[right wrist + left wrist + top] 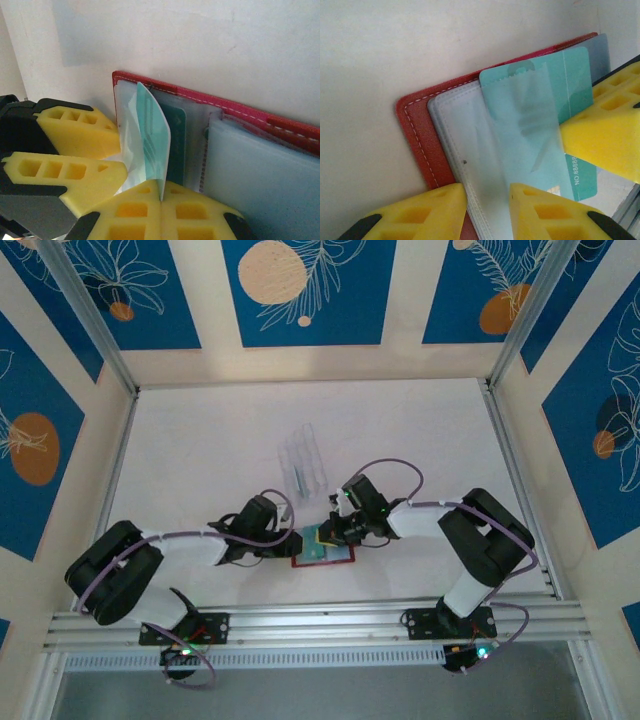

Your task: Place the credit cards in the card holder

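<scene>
The red card holder (340,558) lies open on the table, its clear sleeves (465,135) fanned up. My right gripper (161,194) is shut on the bottom edge of a teal credit card (152,132), which stands on edge. In the left wrist view that card (572,82) sits partly under a clear sleeve. A second, darker teal card (176,142) rests flat in a pocket behind it. My left gripper (487,197) is part open over the sleeve stack at the holder's left side, its fingers apart. Its yellow fingers (75,132) appear beside the card.
A clear plastic case (303,462) lies on the white table just beyond the holder. Both arms meet at the middle near edge, close to the metal rail (320,618). Patterned walls enclose the table on three sides.
</scene>
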Available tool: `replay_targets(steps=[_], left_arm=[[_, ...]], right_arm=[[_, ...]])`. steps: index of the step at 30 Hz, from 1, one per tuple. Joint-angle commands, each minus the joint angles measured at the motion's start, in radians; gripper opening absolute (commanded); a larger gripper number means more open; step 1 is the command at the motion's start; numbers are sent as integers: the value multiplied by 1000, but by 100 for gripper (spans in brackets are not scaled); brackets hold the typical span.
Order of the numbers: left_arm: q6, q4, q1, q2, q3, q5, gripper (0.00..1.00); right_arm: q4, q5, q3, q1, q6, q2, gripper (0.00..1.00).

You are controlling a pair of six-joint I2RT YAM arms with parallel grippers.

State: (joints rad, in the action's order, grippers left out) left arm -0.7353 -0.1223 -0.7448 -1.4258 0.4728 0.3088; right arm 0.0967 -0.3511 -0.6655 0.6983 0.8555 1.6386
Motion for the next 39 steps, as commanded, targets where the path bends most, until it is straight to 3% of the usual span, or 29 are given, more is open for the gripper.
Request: replay_targets(steps=[1, 19, 39], left_arm=[[-18, 153, -8, -19, -53, -60, 32], [-18, 128, -7, -44, -51, -42, 32], [-46, 79, -28, -85, -53, -32, 32]], right_arm=[[-129, 58, 32, 6, -27, -9, 0], [-152, 38, 70, 19, -41, -34, 0], [-72, 18, 7, 61, -4, 48, 0]])
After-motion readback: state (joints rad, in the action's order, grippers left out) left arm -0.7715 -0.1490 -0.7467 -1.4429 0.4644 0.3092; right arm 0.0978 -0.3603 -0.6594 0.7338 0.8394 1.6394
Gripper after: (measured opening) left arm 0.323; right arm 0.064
